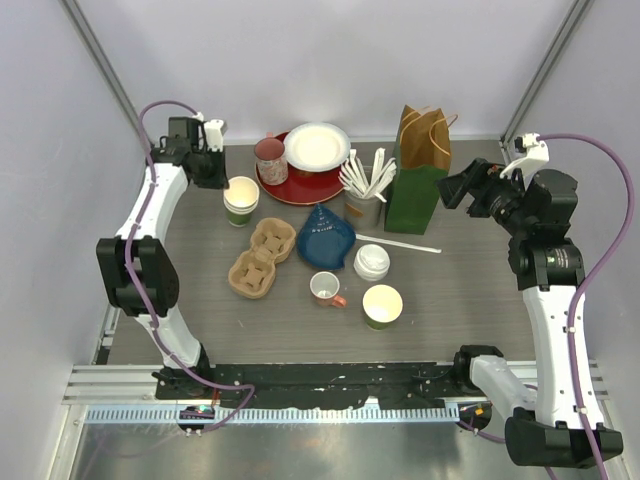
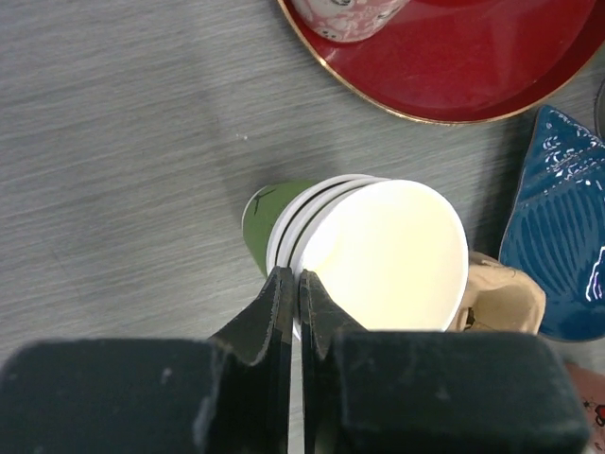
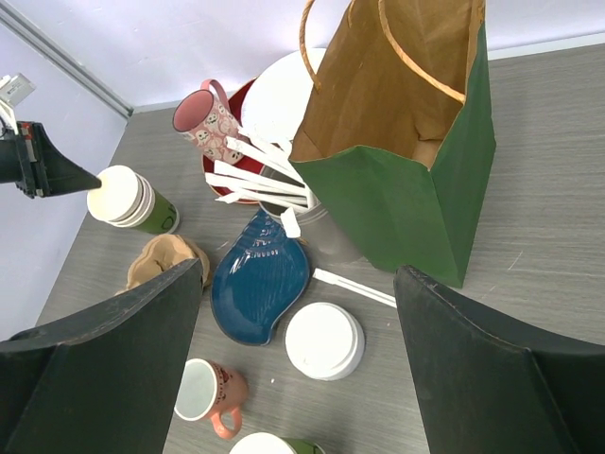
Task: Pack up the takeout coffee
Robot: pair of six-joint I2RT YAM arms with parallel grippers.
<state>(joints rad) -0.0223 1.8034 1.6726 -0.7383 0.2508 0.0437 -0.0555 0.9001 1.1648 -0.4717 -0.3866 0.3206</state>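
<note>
Seen from above, a grey table [image 1: 470, 290] is crowded with café ware, with one robot arm at each side.

The left gripper [image 1: 215, 178] is at the far left. Its wrist view shows its two fingers [image 2: 274, 312] clenched together, with only a thin slit between them and a cup rim held in it. Their tips meet the near rim of a stack of nested green cups [image 2: 378, 251], which stands upright with cream insides.

The right gripper [image 1: 450, 188] hangs high at the far right. It is released, with its fingers [image 3: 104, 369] spread wide and holding nothing.

From above, the cup stack [image 1: 240, 198] stands at the far left of the table. Just right of it is a red plate [image 1: 300, 188] carrying a pink cup [image 1: 270, 158] and a white plate [image 1: 317, 147]. A second green cup [image 1: 382, 306] stands alone, open and without a lid, near the front centre. A short stack of white lids [image 1: 371, 262] sits just behind it, well apart from the cup stack.

A green and brown paper bag [image 1: 420, 170] stands upright and open at the far right. A tin of white stirrers [image 1: 365, 182] is just beside it, on its left.

In the middle a brown pulp carrier [image 1: 258, 258] lies next to a blue shell dish [image 1: 323, 238]. A pink mug [image 1: 325, 288] with a white inside stands in front of the dish. One wrapped straw [image 1: 400, 243] lies flat between the lids and the bag.
</note>
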